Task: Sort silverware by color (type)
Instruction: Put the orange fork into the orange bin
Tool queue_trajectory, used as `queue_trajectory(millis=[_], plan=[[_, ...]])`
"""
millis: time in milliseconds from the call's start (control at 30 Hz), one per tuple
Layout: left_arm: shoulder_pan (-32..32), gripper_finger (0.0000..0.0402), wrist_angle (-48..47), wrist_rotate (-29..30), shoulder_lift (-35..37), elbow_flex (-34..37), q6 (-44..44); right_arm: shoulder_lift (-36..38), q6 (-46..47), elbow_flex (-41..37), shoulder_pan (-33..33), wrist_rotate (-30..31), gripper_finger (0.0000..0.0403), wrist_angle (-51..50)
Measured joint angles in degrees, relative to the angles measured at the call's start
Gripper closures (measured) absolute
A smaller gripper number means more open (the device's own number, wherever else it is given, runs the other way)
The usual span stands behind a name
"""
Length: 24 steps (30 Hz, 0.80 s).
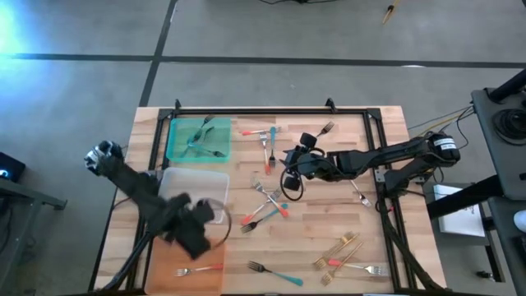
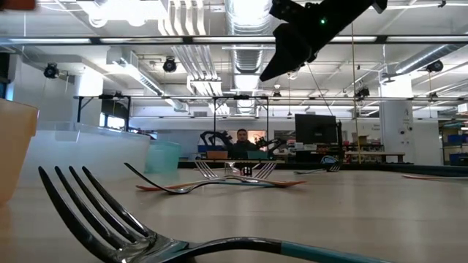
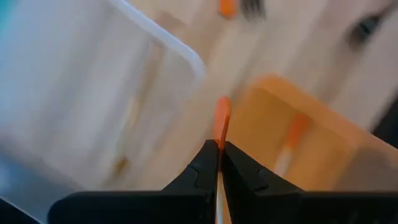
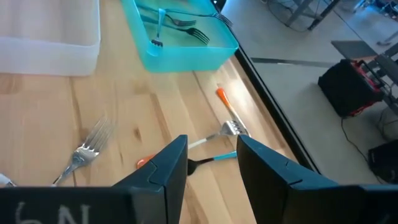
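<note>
My left gripper (image 1: 196, 237) hangs over the seam between the clear tray (image 1: 194, 182) and the orange tray (image 1: 177, 275), shut on a red-orange-handled fork (image 3: 221, 119). One orange-handled fork (image 3: 292, 138) lies in the orange tray. Several forks (image 1: 201, 140) lie in the green tray (image 1: 174, 148). My right gripper (image 1: 289, 168) is open, high over the table's middle with nothing between its fingers. Through its gap I see a teal-handled fork (image 4: 217, 157) flat on the wood below. It also shows at the top of the low view (image 2: 292, 44). My left gripper pinches the fork's red-orange handle (image 3: 220, 142) between its two fingers. The handle's end sticks out past the fingertips (image 3: 205, 158). The fingers point steeply down from above. The fork is lifted clear of both trays; its tine end is hidden behind the fingers.
Loose forks lie in a crossed cluster (image 1: 267, 205) mid-table, and more lie at the far edge (image 1: 265, 136). Gold ones (image 1: 345, 251) sit at the near right. A teal-handled fork (image 1: 275, 274) lies at the near edge. A black frame (image 1: 271, 111) rims the table.
</note>
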State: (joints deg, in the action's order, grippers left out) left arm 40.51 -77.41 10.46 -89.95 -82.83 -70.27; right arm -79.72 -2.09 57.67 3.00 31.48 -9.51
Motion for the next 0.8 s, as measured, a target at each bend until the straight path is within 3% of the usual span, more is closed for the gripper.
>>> queue_trajectory(millis=[133,300,800], plan=[[4.86,0.0401,0.18,-4.19,-4.75,-4.21,-6.98,0.0,0.0,0.0,-0.03,-0.02,0.0273,-0.05],[5.86,0.0401,0.4,-9.72,-9.88,-8.24,-10.67,0.0,1.26,-0.01,-0.03,-0.19,0.0275,-0.52],[6.06,0.0401,1.53,-12.32,-17.4,-9.71,-10.73,0.0,4.46,-0.32,-0.01,-0.44,0.0277,-4.09]])
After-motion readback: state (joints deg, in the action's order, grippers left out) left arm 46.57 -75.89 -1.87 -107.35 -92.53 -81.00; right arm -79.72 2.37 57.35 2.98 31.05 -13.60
